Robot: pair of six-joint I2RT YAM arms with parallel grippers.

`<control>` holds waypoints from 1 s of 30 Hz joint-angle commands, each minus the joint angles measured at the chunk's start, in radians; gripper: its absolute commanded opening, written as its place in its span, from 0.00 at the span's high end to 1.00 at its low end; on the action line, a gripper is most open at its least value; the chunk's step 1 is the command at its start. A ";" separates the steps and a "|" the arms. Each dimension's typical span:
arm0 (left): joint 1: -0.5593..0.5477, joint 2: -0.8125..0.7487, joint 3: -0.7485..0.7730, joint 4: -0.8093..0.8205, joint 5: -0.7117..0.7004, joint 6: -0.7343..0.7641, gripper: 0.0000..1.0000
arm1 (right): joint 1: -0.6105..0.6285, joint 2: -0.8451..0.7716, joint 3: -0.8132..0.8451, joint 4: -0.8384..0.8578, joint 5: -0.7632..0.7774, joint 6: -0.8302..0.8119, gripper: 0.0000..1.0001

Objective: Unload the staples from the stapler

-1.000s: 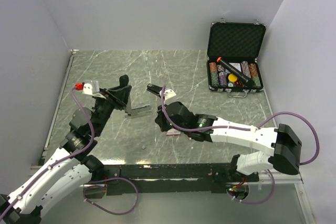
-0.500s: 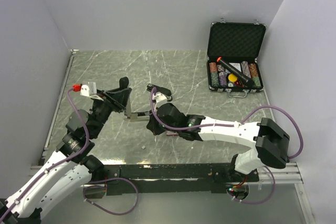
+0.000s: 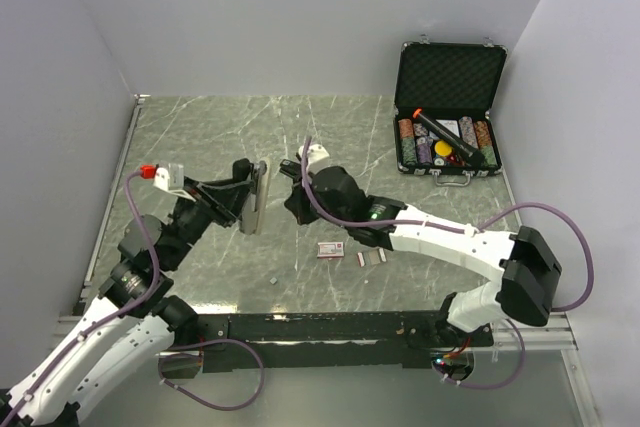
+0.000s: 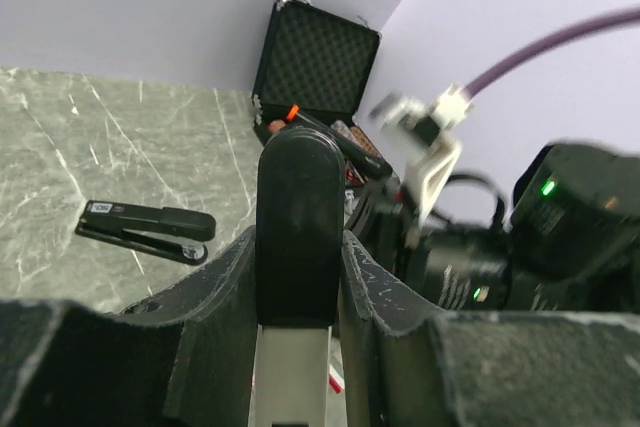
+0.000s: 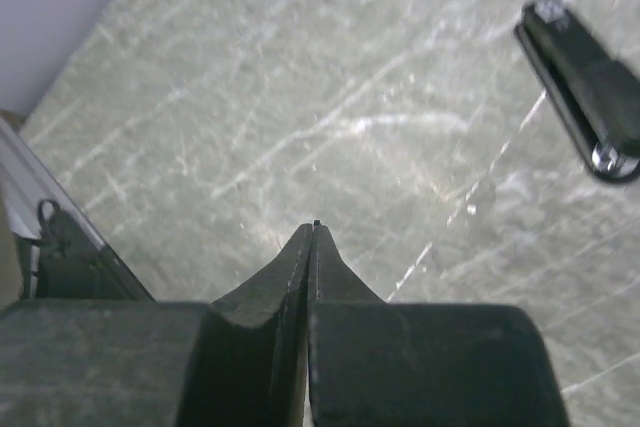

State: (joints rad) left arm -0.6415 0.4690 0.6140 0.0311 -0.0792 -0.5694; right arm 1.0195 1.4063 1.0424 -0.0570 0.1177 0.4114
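The left gripper (image 4: 297, 287) grips the stapler (image 3: 257, 193), up off the surface (image 3: 200, 127), left of the middle. The right gripper (image 5: 313, 230) is squeezed closed and empty. Some staples (image 3: 372, 258) lie nearer, to the right.

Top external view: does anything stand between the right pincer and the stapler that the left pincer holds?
Nothing visible does. The stapler is clamped in the left pincer, and the shut right pincer sits just to its right. Only tabletop shows in the gap between them.
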 commanded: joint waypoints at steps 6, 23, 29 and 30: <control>0.003 0.042 0.012 0.104 0.082 -0.027 0.99 | -0.004 -0.064 0.123 -0.043 -0.007 -0.092 1.00; 0.013 0.506 0.130 0.105 -0.267 0.109 0.99 | -0.125 -0.291 -0.068 -0.178 0.059 -0.059 1.00; 0.089 0.713 0.231 0.125 -0.295 0.184 0.99 | -0.133 -0.311 -0.123 -0.195 0.039 -0.026 1.00; 0.112 0.750 0.254 0.121 -0.289 0.196 0.99 | -0.133 -0.314 -0.136 -0.187 0.034 -0.020 1.00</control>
State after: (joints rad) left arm -0.5961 1.1362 0.7296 0.0257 -0.3283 -0.4442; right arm 0.8909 1.1168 0.9379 -0.2420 0.1631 0.3618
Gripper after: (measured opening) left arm 0.361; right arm 0.006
